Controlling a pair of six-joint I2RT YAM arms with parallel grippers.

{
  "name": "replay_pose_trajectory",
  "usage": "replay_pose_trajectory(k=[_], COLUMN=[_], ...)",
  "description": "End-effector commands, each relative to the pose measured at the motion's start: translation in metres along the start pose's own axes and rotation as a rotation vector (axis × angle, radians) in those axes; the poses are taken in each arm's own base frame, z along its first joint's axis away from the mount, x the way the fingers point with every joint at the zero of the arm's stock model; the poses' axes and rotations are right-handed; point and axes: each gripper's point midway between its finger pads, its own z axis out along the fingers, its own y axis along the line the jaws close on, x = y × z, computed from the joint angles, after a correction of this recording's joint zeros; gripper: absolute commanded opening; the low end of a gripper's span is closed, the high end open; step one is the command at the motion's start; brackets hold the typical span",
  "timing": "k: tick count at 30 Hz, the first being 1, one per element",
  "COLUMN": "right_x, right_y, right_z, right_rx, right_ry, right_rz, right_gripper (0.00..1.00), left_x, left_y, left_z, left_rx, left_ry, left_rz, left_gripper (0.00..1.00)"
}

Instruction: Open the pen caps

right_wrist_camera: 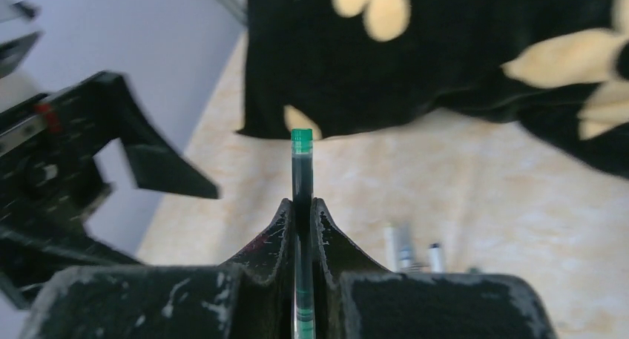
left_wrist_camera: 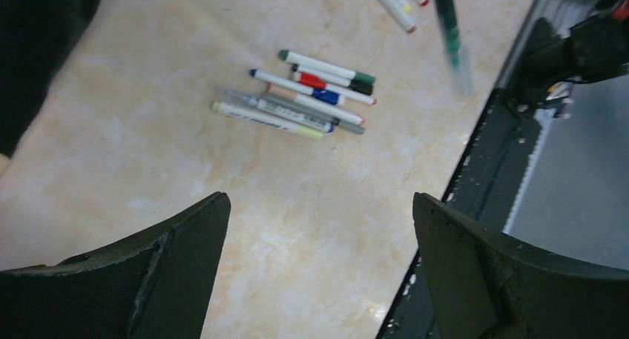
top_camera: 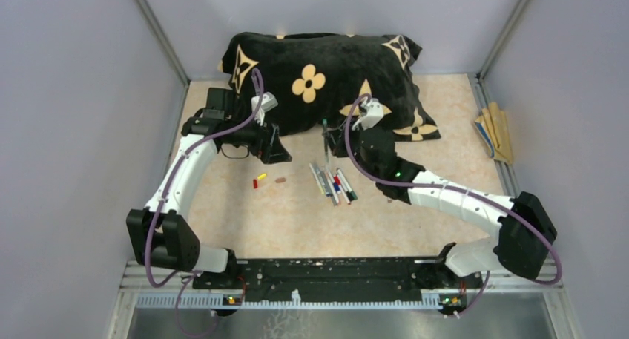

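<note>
The right jaws are pinching shut on a dark green pen [right_wrist_camera: 302,177], gripping its barrel so that the end with the green cap [right_wrist_camera: 301,139] is sticking out past them. The cap is sitting on the pen. This pen is hanging above the middle of the tabletop [top_camera: 245,228], a little toward the far edge. It is just in front of the black flowered pillow [top_camera: 326,57] that is lying along that edge.

The left jaws are standing wide and holding nothing. Their fingers [left_wrist_camera: 174,261] are hovering above the tabletop a little left of its middle, near the right jaws but apart from them.

The other pens [left_wrist_camera: 300,98] are lying side by side in a loose bunch near the tabletop's centre, with green, blue, red and black caps showing on them. Two loose pen caps [top_camera: 258,180], one red and one yellow, are lying close together on the tabletop, to the left of that bunch. A folded tan cloth is resting at the right edge.
</note>
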Motion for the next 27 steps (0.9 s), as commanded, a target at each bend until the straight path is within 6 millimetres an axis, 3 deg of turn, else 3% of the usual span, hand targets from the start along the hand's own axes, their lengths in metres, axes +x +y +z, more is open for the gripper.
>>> replay_pose_trajectory(k=[1, 7, 18, 27], right_x=[-0.027, -0.038, -0.045, -0.038], right_y=[0.059, 0.095, 0.12, 0.12], right_z=[-0.003, 0.001, 0.01, 0.006], right_rx=[-0.085, -0.121, -0.156, -0.163], right_ry=[-0.136, -0.184, -0.188, -0.156], right_rz=[0.18, 0.23, 0.311, 0.346], right_gripper=[0.0, 0.0, 0.0, 0.0], left_x=[-0.021, -0.021, -0.012, -0.02], left_y=[-0.046, -0.078, -0.095, -0.093], left_z=[-0.003, -0.005, 0.002, 0.005], left_rx=[0.219, 0.363, 0.426, 0.411], left_ry=[-0.091, -0.102, -0.09, -0.106], left_rz=[-0.075, -0.115, -0.12, -0.06], left_gripper=[0.99, 0.96, 0.89, 0.6])
